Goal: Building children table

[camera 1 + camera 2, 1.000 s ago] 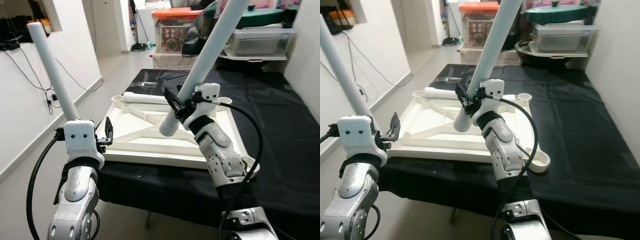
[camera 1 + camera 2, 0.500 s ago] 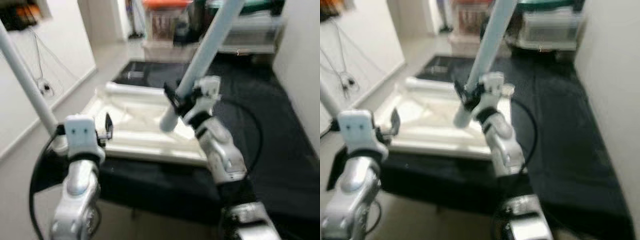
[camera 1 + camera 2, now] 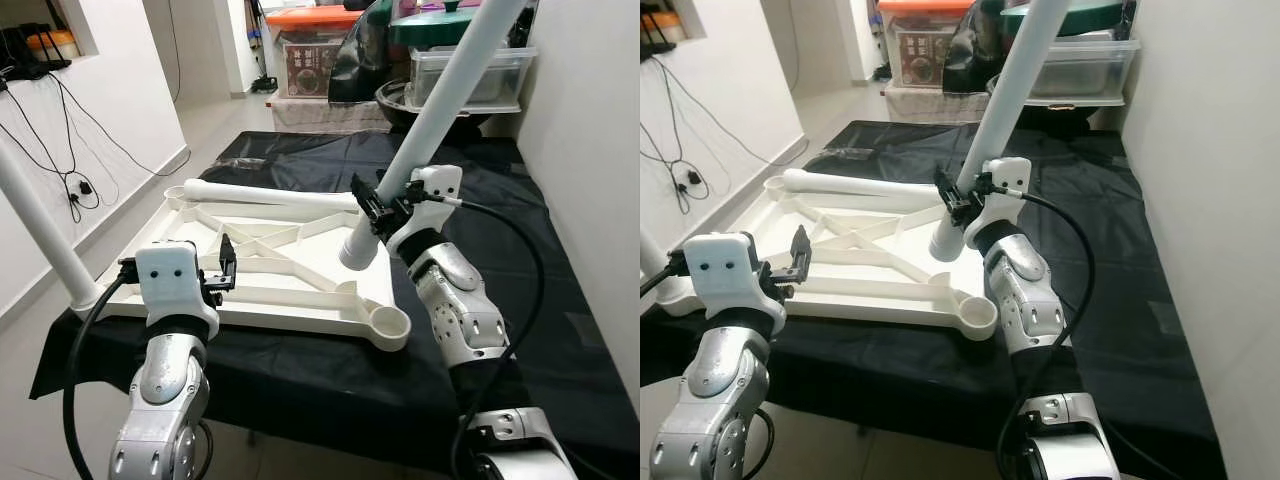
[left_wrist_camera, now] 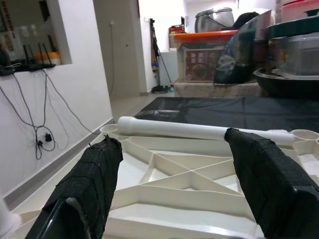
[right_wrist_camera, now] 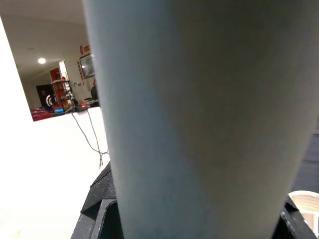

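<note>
Left eye view: right gripper [image 3: 372, 208] clamps table leg [image 3: 440, 100]; left gripper [image 3: 222, 272] spread, empty. You next seat it in tabletop's near-right corner socket [image 3: 388, 322].

So the count: three white table legs, one standing up in a corner socket [image 3: 40, 225], one lying across the frame [image 3: 270, 195], one in the right claw [image 3: 372, 207]. One upside-down white tabletop [image 3: 290, 300], two claws total counting the left claw [image 3: 226, 268].
</note>
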Robot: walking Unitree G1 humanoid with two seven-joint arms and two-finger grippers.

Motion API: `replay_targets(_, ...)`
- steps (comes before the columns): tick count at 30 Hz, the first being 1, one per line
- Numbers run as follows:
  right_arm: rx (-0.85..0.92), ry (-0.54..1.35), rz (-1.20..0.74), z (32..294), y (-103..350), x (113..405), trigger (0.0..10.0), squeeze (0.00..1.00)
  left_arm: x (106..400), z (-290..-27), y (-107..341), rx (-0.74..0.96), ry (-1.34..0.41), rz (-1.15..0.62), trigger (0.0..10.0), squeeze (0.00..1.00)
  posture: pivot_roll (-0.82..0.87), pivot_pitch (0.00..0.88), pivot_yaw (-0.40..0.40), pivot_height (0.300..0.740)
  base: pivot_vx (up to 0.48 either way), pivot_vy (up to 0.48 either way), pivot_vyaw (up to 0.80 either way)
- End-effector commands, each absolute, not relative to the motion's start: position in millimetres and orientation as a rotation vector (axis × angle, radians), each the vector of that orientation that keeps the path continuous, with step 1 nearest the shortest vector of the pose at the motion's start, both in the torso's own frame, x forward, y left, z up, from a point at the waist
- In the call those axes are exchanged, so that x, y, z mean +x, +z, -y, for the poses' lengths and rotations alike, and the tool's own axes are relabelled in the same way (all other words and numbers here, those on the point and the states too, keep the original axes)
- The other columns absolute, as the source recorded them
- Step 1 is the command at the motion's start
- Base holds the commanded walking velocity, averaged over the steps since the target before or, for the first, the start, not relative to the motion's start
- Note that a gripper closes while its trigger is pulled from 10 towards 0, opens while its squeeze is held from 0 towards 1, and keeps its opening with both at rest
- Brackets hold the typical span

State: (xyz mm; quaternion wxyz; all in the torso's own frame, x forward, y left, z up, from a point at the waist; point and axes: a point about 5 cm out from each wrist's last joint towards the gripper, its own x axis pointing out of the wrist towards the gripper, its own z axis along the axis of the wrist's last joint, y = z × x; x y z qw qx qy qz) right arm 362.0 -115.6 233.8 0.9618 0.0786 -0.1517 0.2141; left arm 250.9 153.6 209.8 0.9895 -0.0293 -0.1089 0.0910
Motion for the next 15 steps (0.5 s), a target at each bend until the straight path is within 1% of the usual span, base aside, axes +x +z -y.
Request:
replay_targets(1,0.15,0.451,0.337,113,241,363,10.0,0.0,251,-156,207,-0.055,0.194,0.206,10.0,0.0,-0.07,0.0,0.015,0.74,0.0,0.0,0.0)
replay_targets(4,0.144,0.442,0.349,122,245,370,10.0,0.0,249,-152,205,-0.068,0.173,0.201,10.0,0.0,-0.06,0.0,0.025,0.74,0.0,0.0,0.0)
replay_targets(8,0.144,0.441,0.35,124,246,371,10.0,0.0,249,-152,205,-0.071,0.168,0.2,10.0,0.0,-0.06,0.0,0.025,0.74,0.0,0.0,0.0)
replay_targets(10,0.134,0.418,0.354,141,253,382,10.0,0.0,245,-149,201,-0.07,0.154,0.186,10.0,0.0,-0.05,0.0,0.026,0.74,0.0,0.0,0.0)
replay_targets(13,0.126,0.408,0.356,147,255,385,10.0,0.0,244,-149,200,-0.068,0.15,0.179,10.0,0.0,-0.05,0.0,0.026,0.74,0.0,0.0,0.0)
replay_targets(15,0.125,0.401,0.361,158,260,390,10.0,0.0,240,-146,198,-0.069,0.137,0.169,10.0,0.0,-0.04,0.009,0.034,0.74,0.0,0.0,-0.8)
